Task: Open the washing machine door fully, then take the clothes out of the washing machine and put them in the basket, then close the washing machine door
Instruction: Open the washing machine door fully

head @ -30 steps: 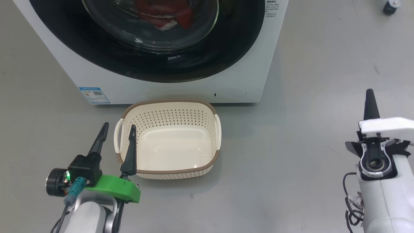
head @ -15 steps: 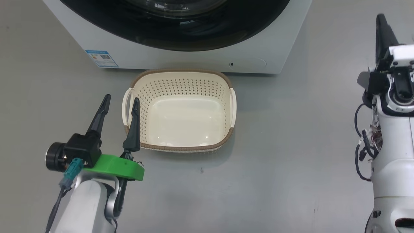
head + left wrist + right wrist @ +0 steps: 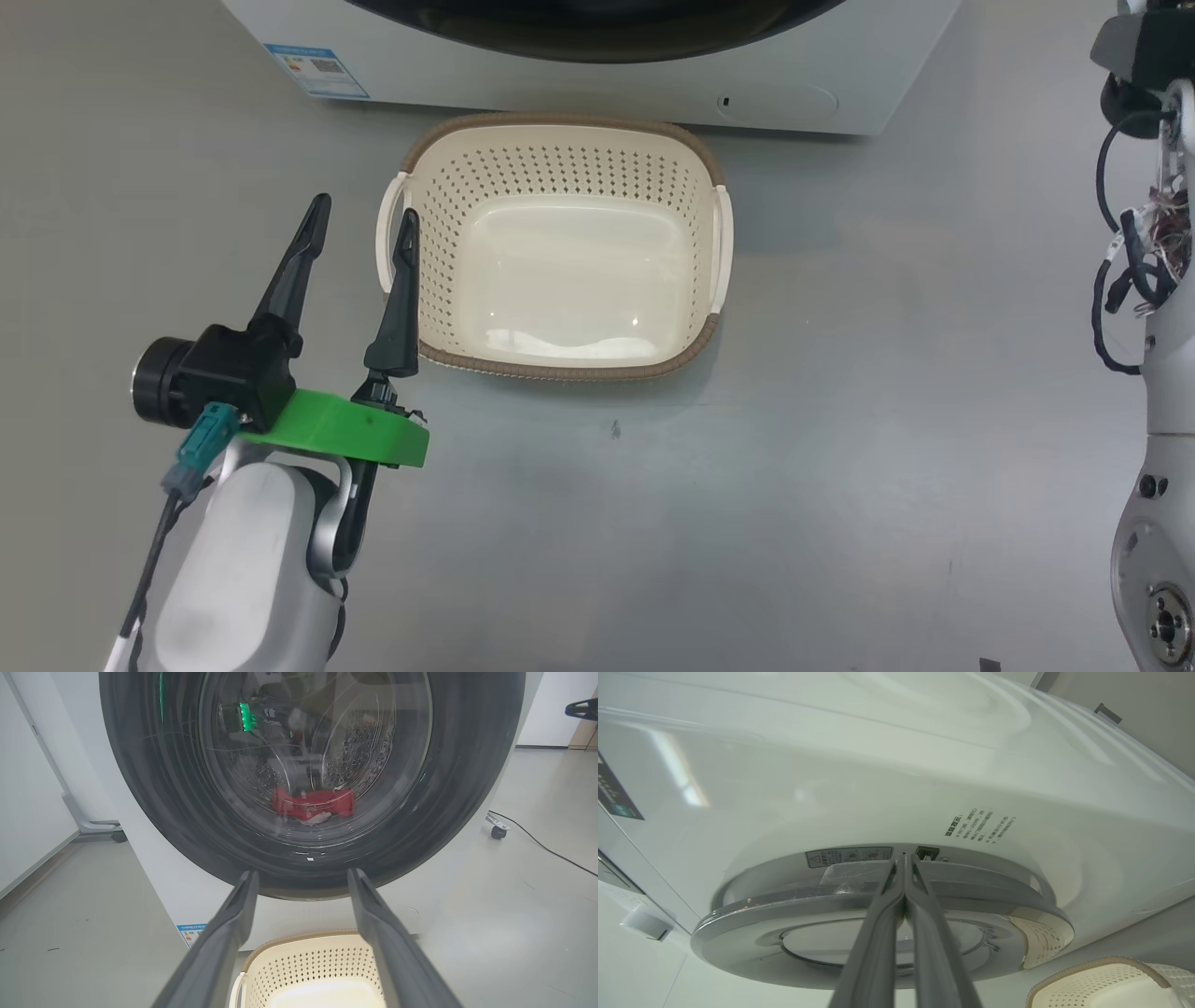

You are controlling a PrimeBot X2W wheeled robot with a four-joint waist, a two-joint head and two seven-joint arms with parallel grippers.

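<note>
While left gripper (image 3: 365, 209) hangs spread wide, holding nothing, beside basket's (image 3: 560, 370) left side, right gripper (image 3: 903, 857) pressed together, tips at edge of washing machine door (image 3: 784, 905); contact unclear. One basket, empty. One washing machine (image 3: 607, 89) behind basket, top cut off. Clothes (image 3: 313, 804): red heap behind door glass, count unclear.

Washing machine (image 3: 523, 84) cut by top edge in head view; just lower front strip showed, washing machine door (image 3: 597, 28) down to dark sliver. Blue label (image 3: 317, 70) print too small to read. Right arm (image 3: 1162, 280) cut by top and right edges. In left wrist view, clothes (image 3: 313, 805) blurred behind glass, lettering unreadable; basket (image 3: 303, 966) cut by bottom edge. Right gripper (image 3: 903, 857) tips at door rim: contact not tellable.
</note>
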